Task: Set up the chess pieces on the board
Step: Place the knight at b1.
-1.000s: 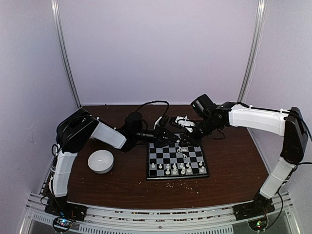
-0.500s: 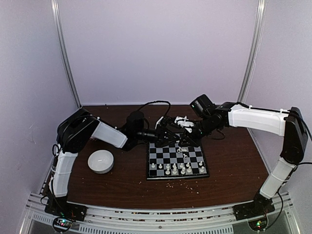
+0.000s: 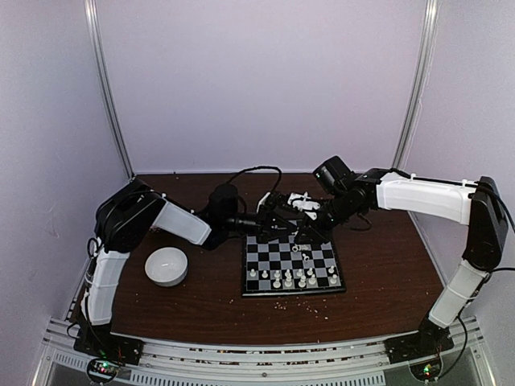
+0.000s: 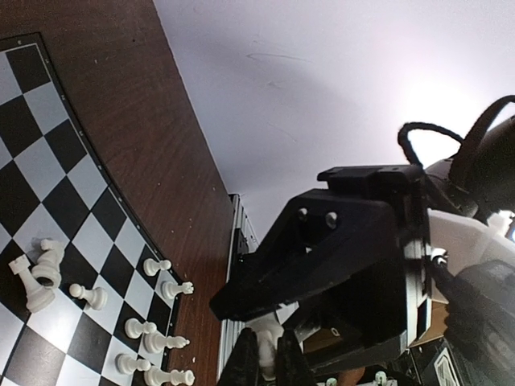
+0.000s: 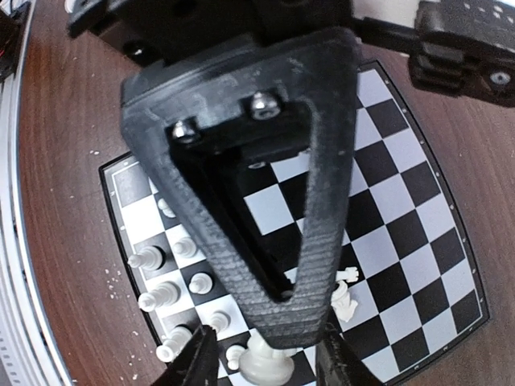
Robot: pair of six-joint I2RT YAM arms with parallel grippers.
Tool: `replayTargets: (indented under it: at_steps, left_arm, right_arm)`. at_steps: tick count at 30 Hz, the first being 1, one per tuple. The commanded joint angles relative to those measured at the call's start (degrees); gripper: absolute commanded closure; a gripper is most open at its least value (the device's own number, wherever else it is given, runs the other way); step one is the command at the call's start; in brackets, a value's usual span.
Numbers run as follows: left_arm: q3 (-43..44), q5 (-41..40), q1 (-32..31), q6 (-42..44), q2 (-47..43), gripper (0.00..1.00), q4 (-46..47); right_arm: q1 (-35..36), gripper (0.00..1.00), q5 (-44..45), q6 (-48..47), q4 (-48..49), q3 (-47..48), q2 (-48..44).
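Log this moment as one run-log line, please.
board: partly set | left pincer: holds piece | right pincer: open, straddling it

No text, label, brand, number or sign can be read in any view. The small square chessboard with black and pale grey checks (image 3: 293, 264) carries no legible letters or numbers along its thin black rim. The small circuit boards with lit dots (image 3: 101, 370) at the near edge of the bench are too small to read.
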Motion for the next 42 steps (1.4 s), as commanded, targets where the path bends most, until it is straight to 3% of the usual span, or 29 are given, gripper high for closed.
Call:
replayTargets:
  at_steps: [1,4,9,12,19,24,32,42]
  left_arm:
    - [-2.0,-0.4,1.6,2.8,-4.4,1.00,4.2]
    - [-3.8,-1.8,2.3,10.1,-8.6,1.00,-4.0]
    - [-2.7,-9.5,2.2,37.5,-18.3,1.00,-35.2]
    - [-3.0,-18.3,1.2,52.5,-24.3,1.00,-51.3]
    - [-8.8,-34.3,-5.0,74.3,-34.5,1.00,-67.5]
    - [-8.2,-42.4,-9.9,79.4,-35.7,1.00,-76.6]
    - [-5.0,-46.4,-14.7,82.2,-31.2,1.00,-84.3]
    - [-0.1,-49.1,-16.2,84.5,-25.8,1.00,-86.3]
  right_arm:
    - [-1.5,0.53,-2.3,-0.9,-2.4,-1.9,-5.2]
    - [-4.8,0.48,-7.0,-0.5,-3.8,-4.5,-9.8]
    - [-12.1,0.46,-13.3,1.1,-3.2,-8.3,-14.3]
    - [-14.9,0.46,-13.3,2.3,-0.4,-10.4,-14.7]
    - [-17.2,0.46,-13.5,4.2,4.6,-12.2,-11.4]
    - [-17.2,0.46,-14.0,3.9,4.2,-11.6,-8.9]
    - [-17.2,0.47,-14.4,3.1,3.2,-11.2,-7.0]
    - [-17.2,0.47,-15.4,2.6,2.2,-10.9,-6.0]
